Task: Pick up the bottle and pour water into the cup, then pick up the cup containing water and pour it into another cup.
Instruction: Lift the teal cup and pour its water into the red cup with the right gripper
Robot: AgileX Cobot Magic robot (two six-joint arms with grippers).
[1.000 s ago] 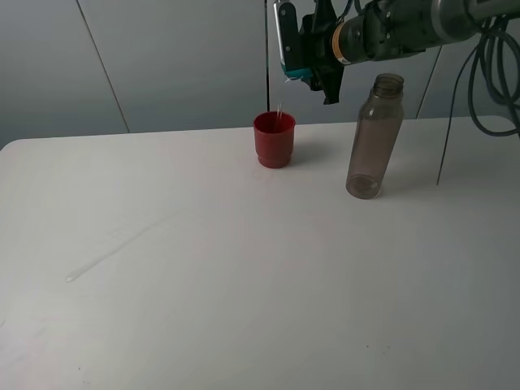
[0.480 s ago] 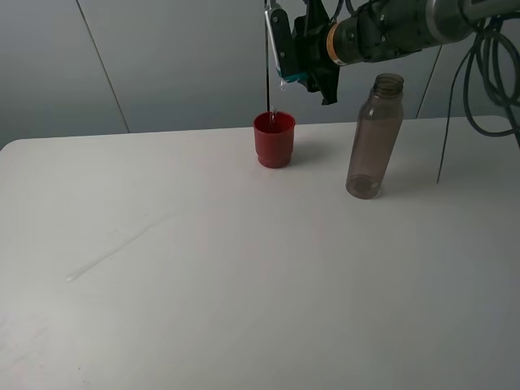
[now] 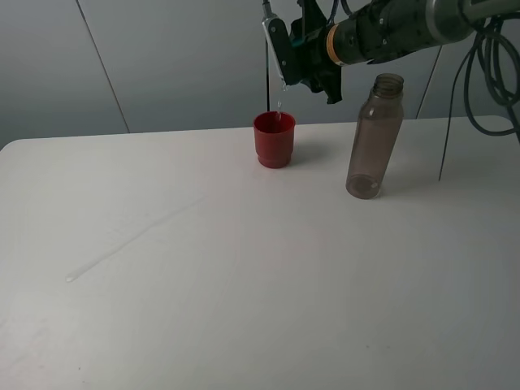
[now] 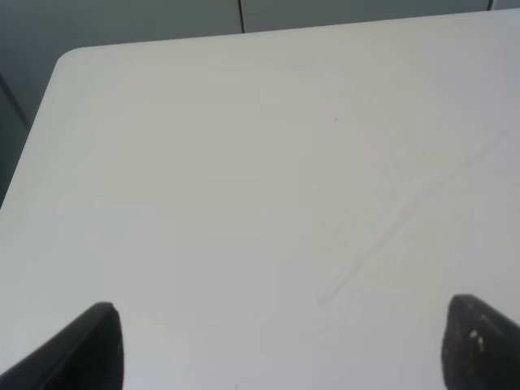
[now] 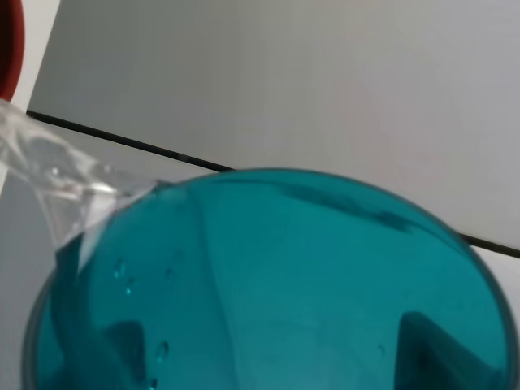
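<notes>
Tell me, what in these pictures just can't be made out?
- The teal cup: in the high view the right pincer hides nearly all of it; the right wrist view cuts off its base.
- The red cup: how full it is, its inside too small in the high view.
- The left pincer: only two fingertips show at the left wrist view's edge.
- The bottle: whether it holds water, too faint to tell.

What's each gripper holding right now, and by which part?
The right gripper holds the teal cup by its side walls, tilted and pouring into the red cup. The left gripper is open and holds nothing.
</notes>
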